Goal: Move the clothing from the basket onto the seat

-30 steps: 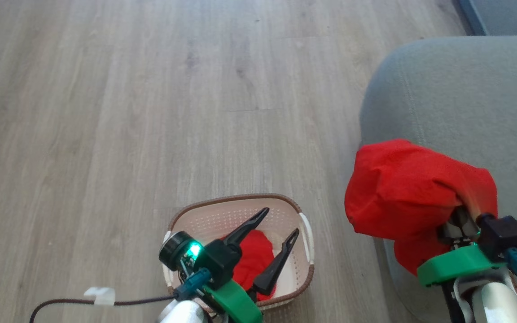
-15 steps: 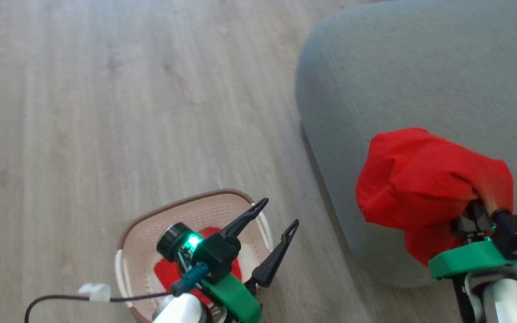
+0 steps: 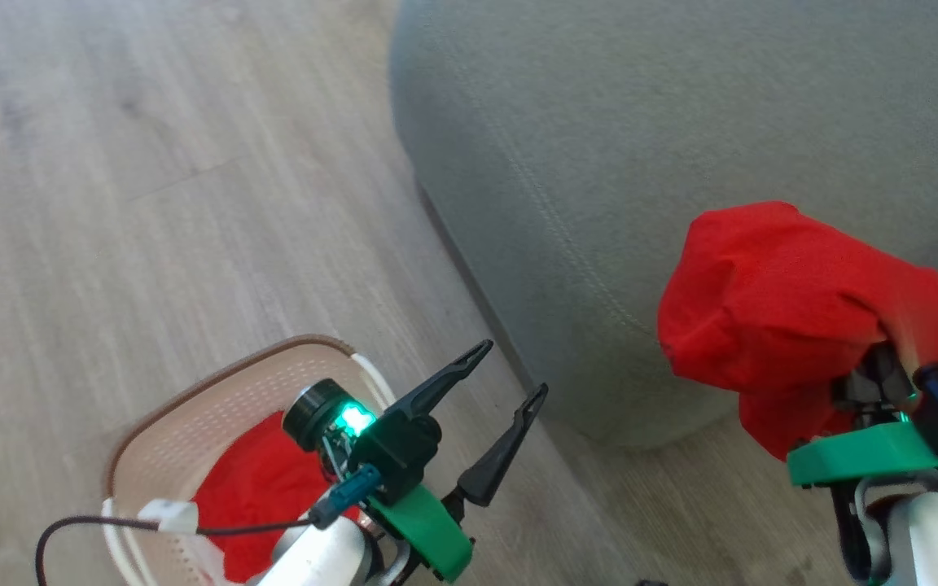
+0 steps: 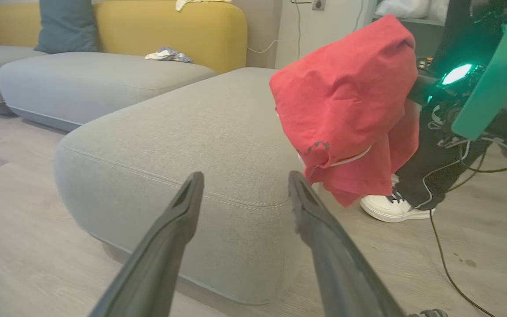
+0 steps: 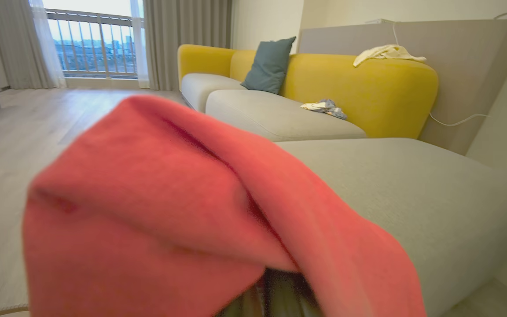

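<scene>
A bright red piece of clothing (image 3: pixel 795 317) is draped over my right gripper (image 3: pixel 872 378), which is shut on it beside the rounded corner of the grey-green seat (image 3: pixel 599 163). The fabric hides the fingers. In the left wrist view the same clothing (image 4: pixel 346 105) hangs above the seat's (image 4: pixel 183 132) near edge, a white trim showing low on it. More red clothing (image 3: pixel 253 488) lies in the cream basket (image 3: pixel 216 382) at the lower left. My left gripper (image 3: pixel 511 368) is open and empty, over the floor between basket and seat.
The floor is pale wood (image 3: pixel 151 203). A black cable with white tape (image 3: pixel 168 517) trails from my left arm. A person's white shoe (image 4: pixel 390 207) and loose cables (image 4: pixel 447 264) lie by the seat's right side. A yellow-backed sofa (image 5: pixel 368 83) with a blue cushion (image 5: pixel 271 64) stands behind.
The head camera has swung right: the seat now takes up the upper picture and the basket has slid to the lower left. Both grippers hold their states, with the red clothing still on the right one.
</scene>
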Available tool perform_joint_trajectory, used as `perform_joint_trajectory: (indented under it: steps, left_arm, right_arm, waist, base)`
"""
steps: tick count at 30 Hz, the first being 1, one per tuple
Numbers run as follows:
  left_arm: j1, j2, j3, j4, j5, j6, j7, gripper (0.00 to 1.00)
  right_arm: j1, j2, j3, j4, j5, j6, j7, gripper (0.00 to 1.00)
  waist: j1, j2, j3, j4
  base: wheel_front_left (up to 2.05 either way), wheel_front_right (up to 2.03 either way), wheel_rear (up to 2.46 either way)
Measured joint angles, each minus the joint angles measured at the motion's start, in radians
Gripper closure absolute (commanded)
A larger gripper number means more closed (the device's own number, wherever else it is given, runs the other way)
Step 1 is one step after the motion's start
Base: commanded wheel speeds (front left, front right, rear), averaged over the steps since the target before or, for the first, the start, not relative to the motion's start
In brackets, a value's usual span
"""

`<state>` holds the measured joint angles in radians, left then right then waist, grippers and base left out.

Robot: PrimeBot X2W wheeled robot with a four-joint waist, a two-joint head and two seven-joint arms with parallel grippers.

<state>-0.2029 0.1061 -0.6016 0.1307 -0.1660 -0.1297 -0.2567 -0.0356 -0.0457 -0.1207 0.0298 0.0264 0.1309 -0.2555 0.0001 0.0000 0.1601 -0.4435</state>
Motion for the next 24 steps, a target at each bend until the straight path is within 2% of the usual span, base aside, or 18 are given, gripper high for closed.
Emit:
perform_joint_trajectory:
  steps: [3, 8, 19, 24]
  left_arm:
    - [0.001, 0.0, 0.001, -0.005, 0.0, 0.0, 0.0, 0.0]
    - [0.002, -0.001, 0.004, -0.008, 0.002, 0.0, 0.0, 0.0]
    - [0.0, 0.002, -0.013, -0.013, 0.002, 0.0, 0.0, 0.0]
    - [-0.012, 0.041, -0.018, -0.02, 0.009, 0.0, 0.0, 0.0]
  right_arm:
    - [0.001, 0.002, 0.0, -0.002, 0.02, 0.0, 0.0, 1.0]
    - [0.005, 0.003, -0.005, -0.004, 0.037, 0.0, 0.0, 1.0]
    - [-0.01, 0.005, -0.04, -0.022, 0.016, 0.0, 0.0, 1.0]
    - [-0.125, 0.008, -0.107, -0.067, 0.001, 0.0, 0.0, 1.0]
  waist:
    - [0.0, 0.0, 0.012, -0.051]
    - [0.0, 0.0, 0.016, -0.088]
    - [0.0, 0.0, 0.036, -0.059]
    - [0.0, 0.0, 0.09, -0.043]
  base:
    - [0.0, 0.0, 0.0]
    - [0.0, 0.0, 0.0]
    - [0.0, 0.0, 0.0]
    - [0.0, 0.0, 0.0]
